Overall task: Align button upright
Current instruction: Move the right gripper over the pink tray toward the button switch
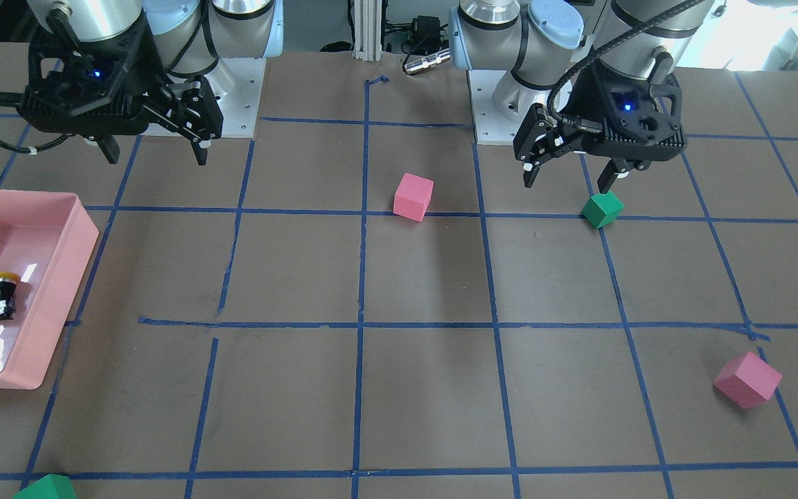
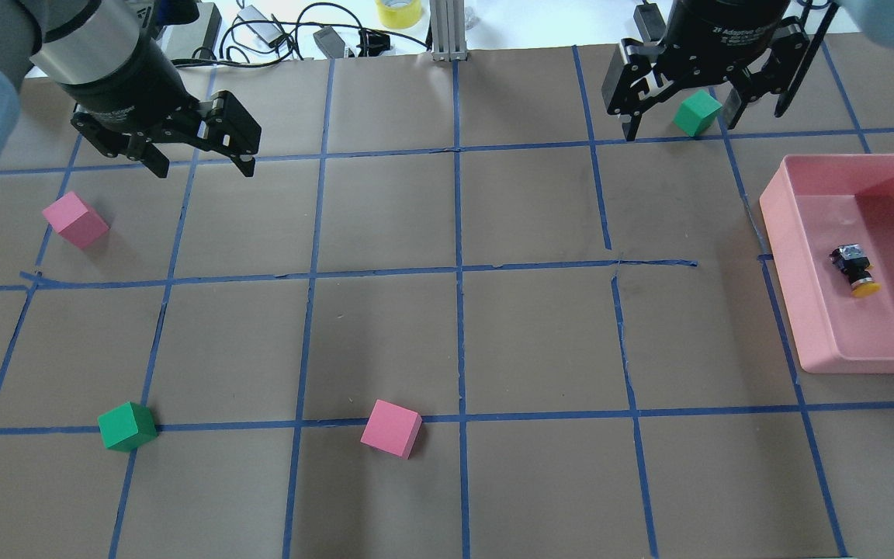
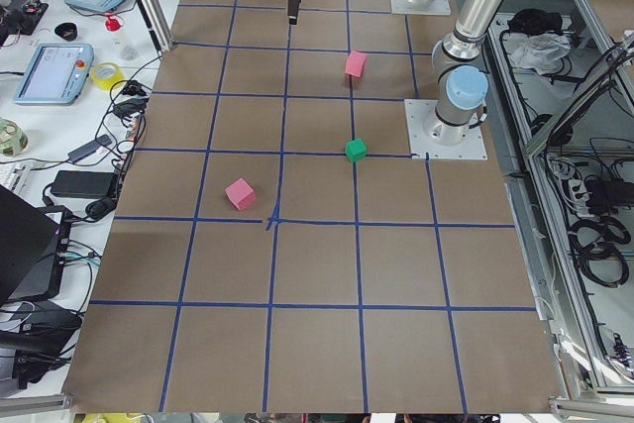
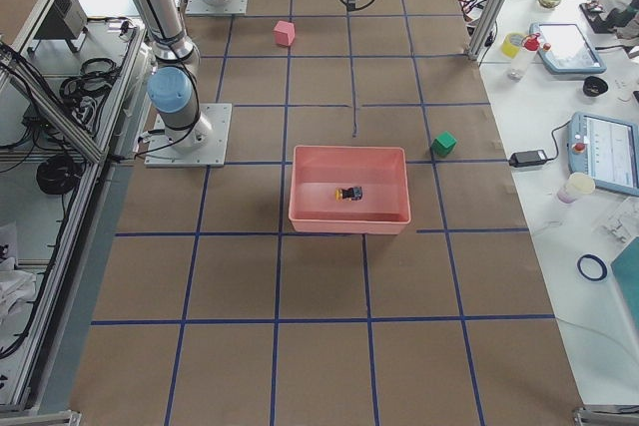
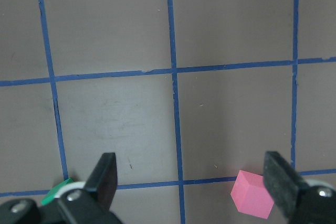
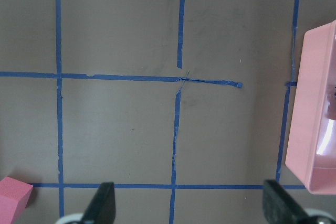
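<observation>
The button (image 1: 3,294) lies on its side inside the pink tray (image 1: 84,229), with its yellow cap toward the robot and its silvery end away. It also shows in the overhead view (image 2: 854,272) and in the exterior right view (image 4: 349,193). My right gripper (image 1: 156,158) (image 2: 678,133) hangs open and empty high above the table, to the robot's left of the tray (image 2: 781,233). My left gripper (image 1: 567,186) (image 2: 205,171) is open and empty over the table's other half. Both wrist views show wide-open jaws, left (image 5: 192,179) and right (image 6: 191,200).
A pink cube (image 1: 413,197) sits near the table's middle and a green cube (image 1: 603,208) below the left gripper. Another pink cube (image 1: 745,378) lies far on the left arm's side. A second green cube (image 2: 695,112) lies beyond the tray. Blue tape lines grid the brown table.
</observation>
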{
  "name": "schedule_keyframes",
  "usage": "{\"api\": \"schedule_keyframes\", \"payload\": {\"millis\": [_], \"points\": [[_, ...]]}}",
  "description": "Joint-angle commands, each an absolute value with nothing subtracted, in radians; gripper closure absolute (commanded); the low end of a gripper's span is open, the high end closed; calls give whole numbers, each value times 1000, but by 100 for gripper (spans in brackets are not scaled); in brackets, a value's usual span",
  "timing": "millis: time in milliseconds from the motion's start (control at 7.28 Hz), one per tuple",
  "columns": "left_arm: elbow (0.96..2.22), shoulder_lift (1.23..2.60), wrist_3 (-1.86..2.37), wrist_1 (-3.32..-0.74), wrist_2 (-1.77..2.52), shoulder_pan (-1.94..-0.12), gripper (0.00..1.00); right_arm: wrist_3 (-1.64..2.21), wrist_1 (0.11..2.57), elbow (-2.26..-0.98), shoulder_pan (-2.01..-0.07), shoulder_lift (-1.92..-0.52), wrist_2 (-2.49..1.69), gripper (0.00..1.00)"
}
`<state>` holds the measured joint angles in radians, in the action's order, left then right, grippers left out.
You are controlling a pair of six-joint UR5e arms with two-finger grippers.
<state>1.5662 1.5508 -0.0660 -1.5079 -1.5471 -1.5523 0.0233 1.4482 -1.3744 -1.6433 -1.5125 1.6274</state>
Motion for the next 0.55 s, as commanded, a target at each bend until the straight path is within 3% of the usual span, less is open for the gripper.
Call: {"api": "schedule_keyframes", "payload": {"millis": [0, 412], "points": [[1566, 1551, -66, -1506, -1546, -1552, 0, 23, 1456, -1374, -1641, -1509, 1626, 0], [1566, 1551, -66, -1506, -1546, -1552, 0, -33, 1482, -1377, -1535, -1500, 1628, 0]]}}
